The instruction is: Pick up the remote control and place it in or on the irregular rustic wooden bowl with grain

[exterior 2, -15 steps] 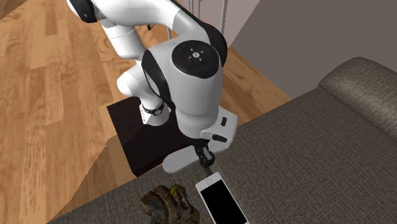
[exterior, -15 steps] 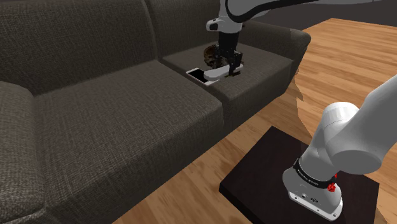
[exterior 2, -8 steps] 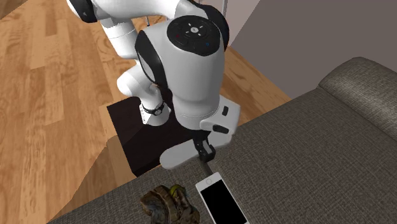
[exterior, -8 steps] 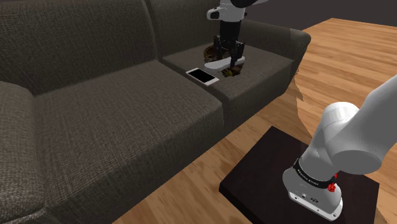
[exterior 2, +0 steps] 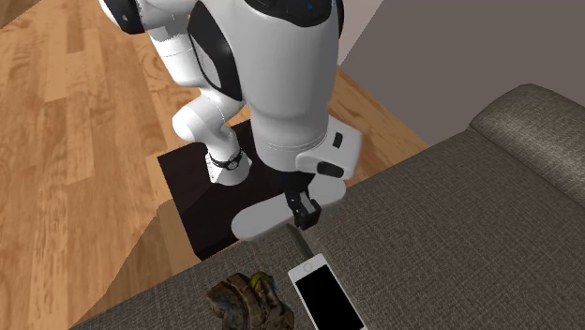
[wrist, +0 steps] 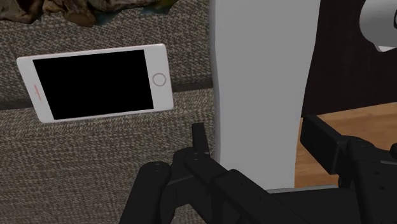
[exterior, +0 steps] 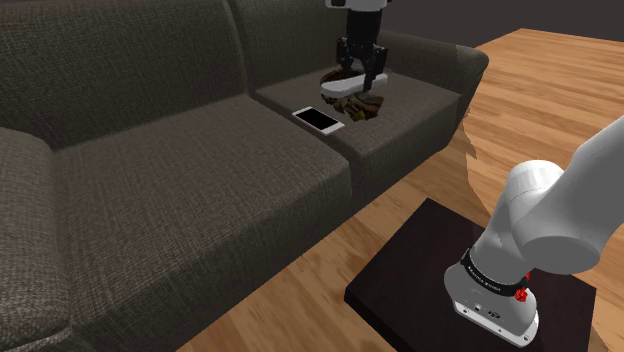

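Observation:
My gripper (exterior: 360, 72) is shut on a plain pale grey remote control (exterior: 352, 83), held level in the air over the sofa's far seat cushion. In the shoulder view the remote hangs in front of the brown rough-edged bowl (exterior: 363, 106). The second exterior view has the remote (exterior 2: 259, 218) sticking out sideways from the gripper (exterior 2: 302, 214), with the bowl (exterior 2: 246, 298) lower on the cushion. In the wrist view the fingers (wrist: 199, 138) clasp the remote (wrist: 264, 83), and the bowl's edge (wrist: 95, 9) lies beyond.
A white phone with a black screen (exterior: 318, 119) lies on the cushion beside the bowl, near the seam (wrist: 98, 81). The dark woven sofa (exterior: 180, 170) has an armrest (exterior: 450, 60) past the bowl. Wooden floor (exterior: 560, 90) and the dark stand (exterior: 420, 270) are nearby.
The gripper has risen from the cushion with the remote in it. In the shoulder view it has moved almost straight up from beside the phone. Phone and bowl have not moved.

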